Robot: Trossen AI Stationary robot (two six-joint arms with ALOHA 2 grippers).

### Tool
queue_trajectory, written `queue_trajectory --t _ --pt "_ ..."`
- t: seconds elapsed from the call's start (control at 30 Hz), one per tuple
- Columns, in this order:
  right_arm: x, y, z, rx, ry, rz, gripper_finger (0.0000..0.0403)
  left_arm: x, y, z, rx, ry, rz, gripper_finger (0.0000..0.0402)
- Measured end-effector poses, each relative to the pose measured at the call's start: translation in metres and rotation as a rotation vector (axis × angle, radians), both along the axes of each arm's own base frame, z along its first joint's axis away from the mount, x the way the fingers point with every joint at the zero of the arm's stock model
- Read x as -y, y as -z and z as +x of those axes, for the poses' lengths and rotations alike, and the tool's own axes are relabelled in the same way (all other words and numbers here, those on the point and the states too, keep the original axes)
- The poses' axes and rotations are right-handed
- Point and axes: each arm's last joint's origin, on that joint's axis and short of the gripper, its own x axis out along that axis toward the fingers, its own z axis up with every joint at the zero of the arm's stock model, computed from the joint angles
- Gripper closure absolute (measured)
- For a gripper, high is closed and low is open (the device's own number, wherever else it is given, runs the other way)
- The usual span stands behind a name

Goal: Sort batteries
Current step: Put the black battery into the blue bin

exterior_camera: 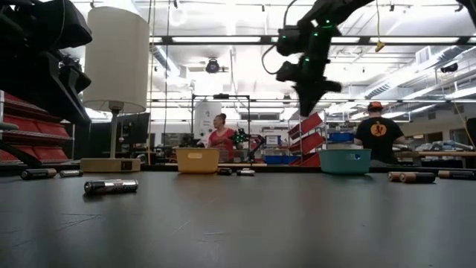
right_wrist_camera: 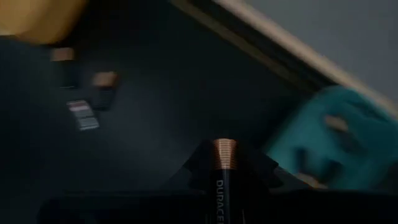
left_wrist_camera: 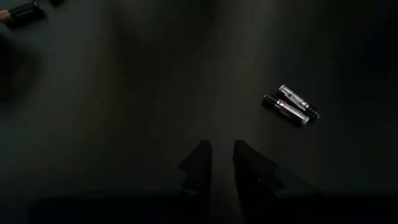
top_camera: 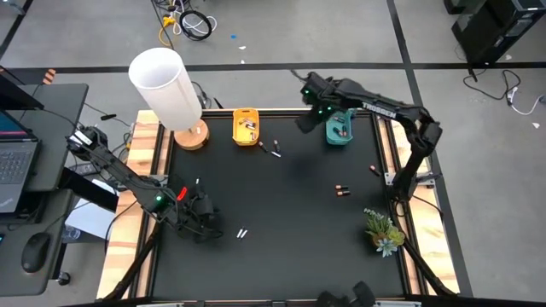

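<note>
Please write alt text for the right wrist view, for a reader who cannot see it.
The right hand holds a dark battery with a copper end above the black table. The teal bin lies ahead to one side, the yellow bin to the other.

The right arm reaches from the right edge of the table toward its far side, with the elbow bent and the wrist raised above the surface. The right gripper (right_wrist_camera: pixel 225 163) is closed on a dark cylindrical battery with a copper end (right_wrist_camera: pixel 224 154), which stands out between its two dark fingers. The left arm stretches in from the left side and is low over the near-left part of the table. The left gripper (left_wrist_camera: pixel 222 163) holds nothing; a narrow gap shows between its fingers.
</note>
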Motion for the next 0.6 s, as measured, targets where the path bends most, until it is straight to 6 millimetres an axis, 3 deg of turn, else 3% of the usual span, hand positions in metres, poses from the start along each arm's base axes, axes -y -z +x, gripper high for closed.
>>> queue_trajectory --t 0.33,0.6 --pt "0.007 0.005 -0.03 -0.235 0.158 -0.041 0.0342 0.003 -0.003 0.003 0.034 0.006 -0.038 0.033" --pt "0.013 0.038 -0.047 -0.302 0.213 0.009 0.0344 0.005 -0.004 0.004 0.047 0.021 -0.072 0.033"
